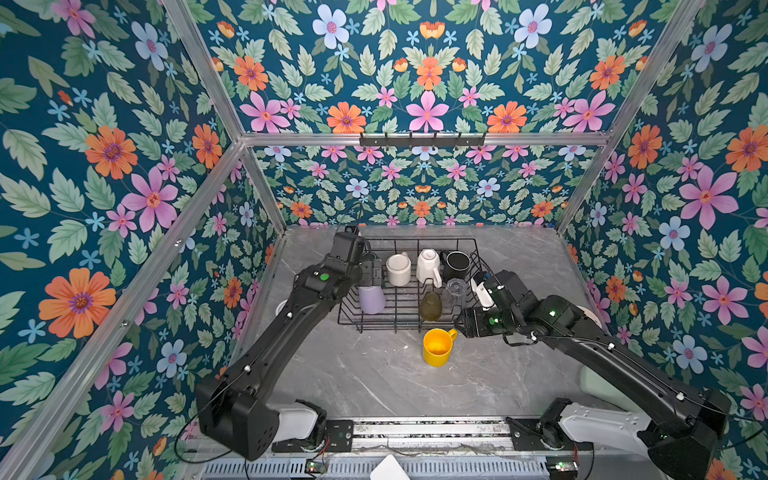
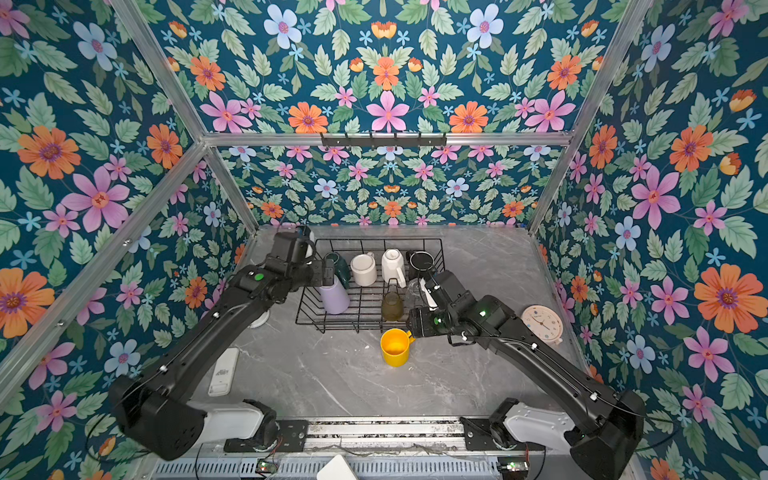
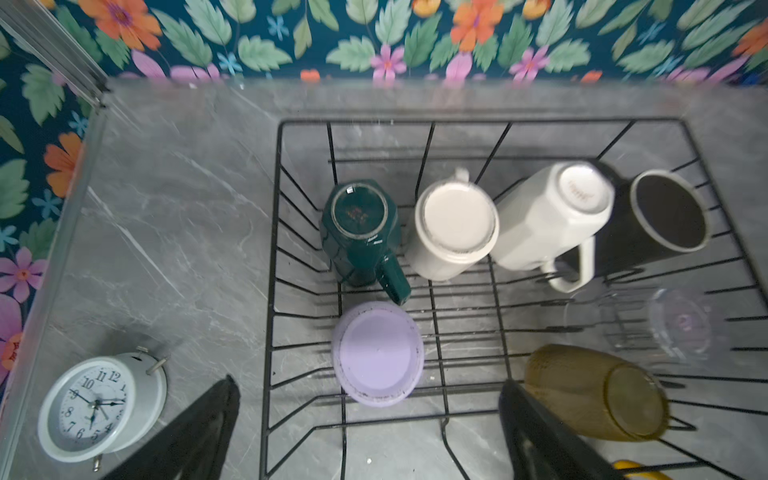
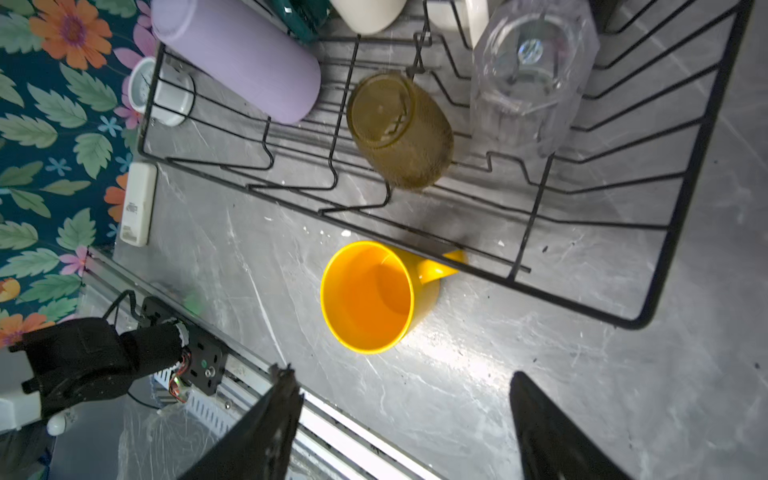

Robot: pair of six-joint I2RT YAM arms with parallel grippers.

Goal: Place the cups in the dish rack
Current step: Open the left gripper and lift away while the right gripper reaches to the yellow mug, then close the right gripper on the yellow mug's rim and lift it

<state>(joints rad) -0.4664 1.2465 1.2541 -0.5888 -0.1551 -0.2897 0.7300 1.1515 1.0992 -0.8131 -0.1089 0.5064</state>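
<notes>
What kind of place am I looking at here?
Probably a robot test booth dressed as a kitchen: wallpapered panels on an aluminium frame, two arms, a dish rack of cups.

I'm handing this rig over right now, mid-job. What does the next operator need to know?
Left pincer: open, empty, above the lilac tumbler in the dish rack.
Right pincer: open, empty, over the table, pointed at the yellow mug.
Done: seven cups in the dish rack: teal mug, cream mug, white mug, black mug, lilac tumbler, olive-amber glass, clear glass.
Left: yellow mug stands upright on the table just outside the dish rack, handle toward it. Probably grasp and load it next.
</notes>
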